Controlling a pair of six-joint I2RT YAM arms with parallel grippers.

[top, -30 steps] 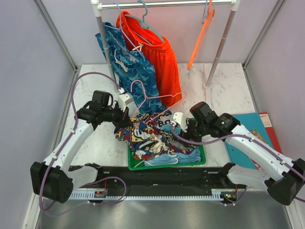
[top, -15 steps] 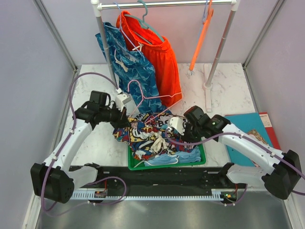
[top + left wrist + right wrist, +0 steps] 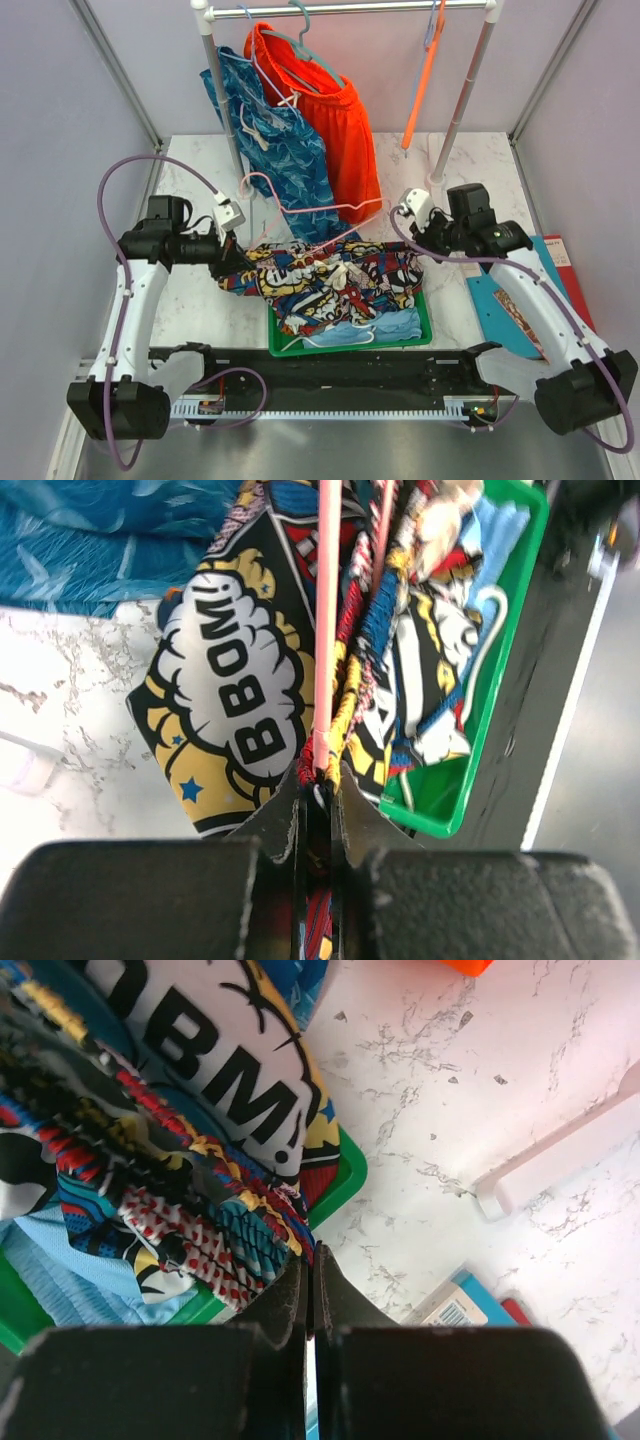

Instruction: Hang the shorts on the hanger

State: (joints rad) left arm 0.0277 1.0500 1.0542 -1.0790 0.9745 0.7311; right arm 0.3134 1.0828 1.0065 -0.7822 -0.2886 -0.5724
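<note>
The comic-print shorts (image 3: 320, 272) hang stretched between my two grippers above the green tray (image 3: 426, 325). My left gripper (image 3: 228, 262) is shut on the left end of the waistband, and the tip of the pale pink hanger (image 3: 340, 208) is pinched in with it. In the left wrist view the hanger rod (image 3: 326, 630) runs straight up from the jaws (image 3: 322, 780) along the shorts (image 3: 240, 690). My right gripper (image 3: 425, 243) is shut on the right edge of the shorts (image 3: 200, 1070), with the fabric caught at the fingertips (image 3: 308, 1255).
A clothes rack stands at the back on two posts (image 3: 222, 100). On it hang blue patterned shorts (image 3: 270, 140), orange shorts (image 3: 335, 120) and an orange hanger (image 3: 420, 85). A light blue cloth (image 3: 370, 328) lies in the tray. A blue book (image 3: 500, 300) lies at the right.
The right gripper has shut on the shorts and drawn back to the right. The left arm has pulled left. The shorts have gone from bunched over the tray to spread wide.
</note>
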